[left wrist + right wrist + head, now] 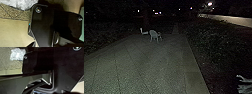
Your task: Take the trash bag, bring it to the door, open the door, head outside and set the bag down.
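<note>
Paved ground (146,65) is stretching ahead of you at night, its slabs showing faint joints. Near the far end, a pale chair (154,35) is standing with another pale object (144,32) just beside it. Dark bushes (214,42) are bordering the paving on the right, and a lit road (231,20) is running beyond them. Down by the robot, the crinkled, whitish trash bag (17,54) is showing against the paving in both wrist views, beside the robot's dark plate (42,60). It is probably resting on or hanging low over the slabs; with the light this poor, you cannot be sure which. Being outdoors is suiting the task's last part, so the bag's low place is likely serving the put-down. Whether the left gripper and right gripper are sitting apart, together or clamped on the bag, you cannot tell.
</note>
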Motion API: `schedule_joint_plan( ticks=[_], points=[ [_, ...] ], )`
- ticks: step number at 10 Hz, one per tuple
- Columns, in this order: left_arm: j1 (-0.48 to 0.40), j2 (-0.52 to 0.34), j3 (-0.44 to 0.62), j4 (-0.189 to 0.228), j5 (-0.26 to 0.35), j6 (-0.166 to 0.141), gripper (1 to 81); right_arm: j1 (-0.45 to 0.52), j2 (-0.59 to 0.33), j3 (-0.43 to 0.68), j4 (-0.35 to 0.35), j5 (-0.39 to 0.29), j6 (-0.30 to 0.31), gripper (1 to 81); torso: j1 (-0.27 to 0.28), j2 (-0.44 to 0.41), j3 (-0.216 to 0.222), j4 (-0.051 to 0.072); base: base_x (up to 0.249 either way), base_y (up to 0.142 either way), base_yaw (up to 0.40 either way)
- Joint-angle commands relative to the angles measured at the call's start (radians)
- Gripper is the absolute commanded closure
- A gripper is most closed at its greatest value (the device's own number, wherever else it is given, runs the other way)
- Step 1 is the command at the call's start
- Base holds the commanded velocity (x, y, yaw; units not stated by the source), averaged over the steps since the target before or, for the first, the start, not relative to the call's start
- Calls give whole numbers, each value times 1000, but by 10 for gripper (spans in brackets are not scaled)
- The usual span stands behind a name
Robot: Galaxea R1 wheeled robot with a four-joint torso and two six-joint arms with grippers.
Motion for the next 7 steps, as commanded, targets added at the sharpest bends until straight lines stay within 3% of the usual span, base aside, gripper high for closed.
schedule_joint_plan(
  ticks=[1, 3, 4, 5, 6, 7],
  points=[
    [17, 23, -10, 89, -63, 9, 10, 15, 10, 11, 0, -54, 3, 10, 0, 0, 0, 0, 0, 0, 0],
    [60, 43, -10, 109, -117, 7, 10, 15, 13, 4, 0, -54, 2, 10, 0, 0, 10, -1, 0, 0, 0],
    [76, 52, -10, 112, -135, 9, 10, 12, 13, 0, 1, -54, 2, 10, 0, -1, 34, -1, 0, 0, 0],
    [85, 60, -11, 116, -147, 9, 10, 9, 15, -2, 1, -54, 2, 10, 0, -1, 108, -1, 0, 0, 0],
    [88, 66, -19, 117, -147, 9, 10, 10, 18, -2, 0, -54, 2, 10, 0, -1, 115, -1, 0, 0, 0],
    [89, 71, -25, 117, -147, 9, 10, 9, 23, -2, -2, -54, 2, 10, 0, -1, 37, -1, 0, 0, 0]
  ],
)
